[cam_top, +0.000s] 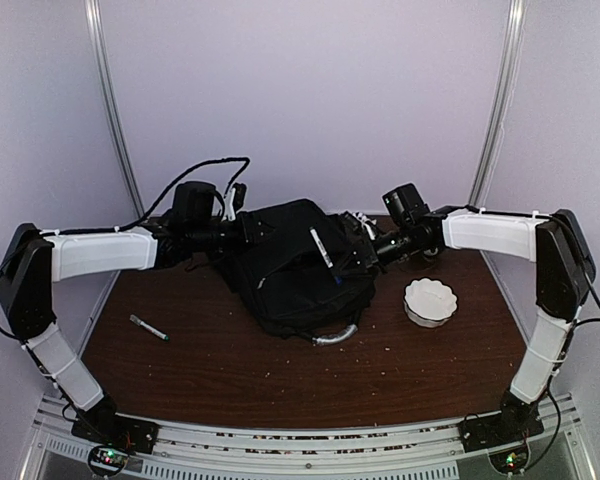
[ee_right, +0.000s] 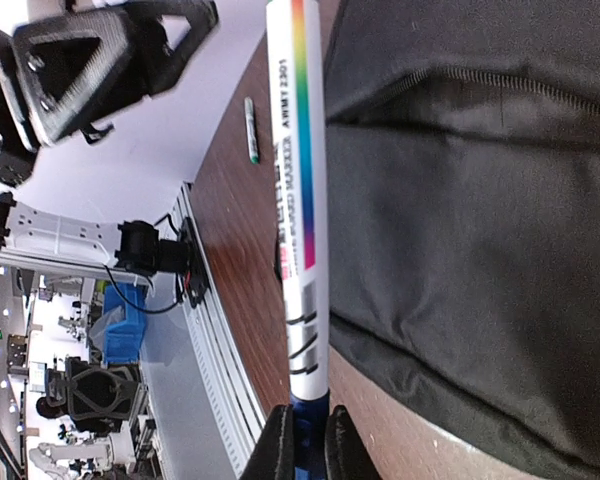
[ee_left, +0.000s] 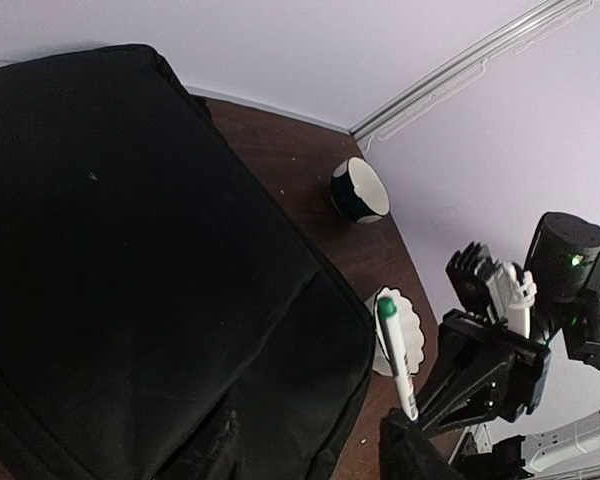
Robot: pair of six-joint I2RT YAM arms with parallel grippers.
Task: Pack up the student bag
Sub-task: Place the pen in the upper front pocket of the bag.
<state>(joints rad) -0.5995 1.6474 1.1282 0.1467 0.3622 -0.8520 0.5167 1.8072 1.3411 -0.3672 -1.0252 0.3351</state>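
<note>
The student bag (cam_top: 298, 272), a large black backpack with a silver handle (cam_top: 337, 337), lies mid-table. My left gripper (cam_top: 244, 236) is at the bag's far left edge, part open; the bag (ee_left: 140, 270) fills the left wrist view and hides the fingers. My right gripper (ee_right: 307, 445) is shut on the blue end of a white marker (ee_right: 300, 200) with a rainbow stripe. It holds the marker (cam_top: 321, 247) over the bag's top. In the left wrist view the marker (ee_left: 397, 355) shows a green cap. The bag's zip seam (ee_right: 480, 80) lies beside it.
A second marker (cam_top: 149, 328) lies on the table at the left; it also shows in the right wrist view (ee_right: 250, 130). A white scalloped bowl (cam_top: 430, 300) sits right of the bag. A dark cup (ee_left: 360, 190) stands near the back wall.
</note>
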